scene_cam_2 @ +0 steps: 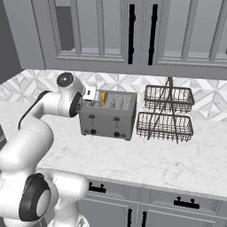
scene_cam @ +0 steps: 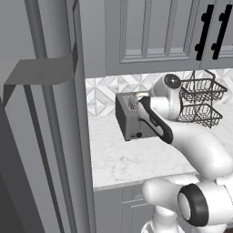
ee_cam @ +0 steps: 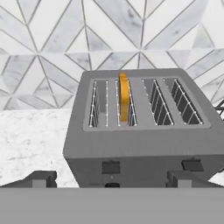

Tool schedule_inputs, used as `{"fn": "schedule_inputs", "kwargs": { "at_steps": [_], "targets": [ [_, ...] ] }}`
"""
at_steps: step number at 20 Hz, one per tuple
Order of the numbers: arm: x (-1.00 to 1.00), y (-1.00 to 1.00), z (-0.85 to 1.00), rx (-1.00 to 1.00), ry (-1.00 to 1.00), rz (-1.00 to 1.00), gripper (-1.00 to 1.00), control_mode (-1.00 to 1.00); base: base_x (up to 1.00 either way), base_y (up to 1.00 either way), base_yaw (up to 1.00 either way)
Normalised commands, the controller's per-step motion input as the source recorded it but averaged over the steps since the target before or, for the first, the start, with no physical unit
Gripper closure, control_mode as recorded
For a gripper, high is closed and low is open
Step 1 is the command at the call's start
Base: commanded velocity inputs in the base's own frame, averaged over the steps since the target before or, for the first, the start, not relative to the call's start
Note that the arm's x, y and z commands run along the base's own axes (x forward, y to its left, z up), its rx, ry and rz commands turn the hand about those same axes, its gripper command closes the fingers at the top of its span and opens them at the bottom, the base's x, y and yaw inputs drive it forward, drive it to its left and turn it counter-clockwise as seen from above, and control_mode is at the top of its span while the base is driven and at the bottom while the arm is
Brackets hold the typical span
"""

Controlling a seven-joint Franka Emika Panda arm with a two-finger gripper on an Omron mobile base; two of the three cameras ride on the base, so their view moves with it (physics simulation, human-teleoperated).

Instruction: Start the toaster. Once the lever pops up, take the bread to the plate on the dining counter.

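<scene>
The grey toaster (scene_cam_2: 108,116) stands on the marble counter against the tiled wall, also seen as the toaster (scene_cam: 131,117) and the toaster (ee_cam: 144,131). A golden-crusted bread (ee_cam: 124,97) slice stands on edge in the second slot from the left, poking up as the bread (scene_cam_2: 103,98). Two dark lever tabs sit on the front: the left lever (ee_cam: 110,167) and the right lever (ee_cam: 191,165). My gripper (ee_cam: 111,179) is open, its fingertips (ee_cam: 40,178) wide apart, hovering just above and in front of the toaster's left end (scene_cam_2: 90,94). The plate and the dining counter are out of view.
A two-tier black wire basket rack (scene_cam_2: 167,113) stands right of the toaster. Grey upper cabinets (scene_cam_2: 133,31) with black handles hang overhead. A tall grey panel (scene_cam: 54,136) bounds the counter's left end. Bare marble counter (scene_cam_2: 168,164) lies in front.
</scene>
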Motion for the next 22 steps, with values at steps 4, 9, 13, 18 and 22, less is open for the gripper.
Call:
{"fn": "schedule_inputs", "kwargs": {
  "at_steps": [4, 9, 13, 18, 22],
  "targets": [
    [0.31, -0.05, -0.14, 0.00, 0.02, 0.00, -1.00, -1.00, 0.00, 0.00, 0.00],
    [0.31, -0.16, -0.13, 0.00, -0.02, 0.00, -1.00, -1.00, 0.00, 0.00, 0.00],
    [0.29, -0.18, -0.25, 0.00, -0.02, 0.00, -1.00, -1.00, 0.00, 0.00, 0.00],
    [0.36, -0.08, -0.28, 0.00, 0.00, 0.00, -1.00, -1.00, 0.00, 0.00, 0.00],
    [0.33, 0.00, -0.15, 0.00, 0.00, 0.00, -1.00, -1.00, 0.00, 0.00, 0.00]
  ]
}}
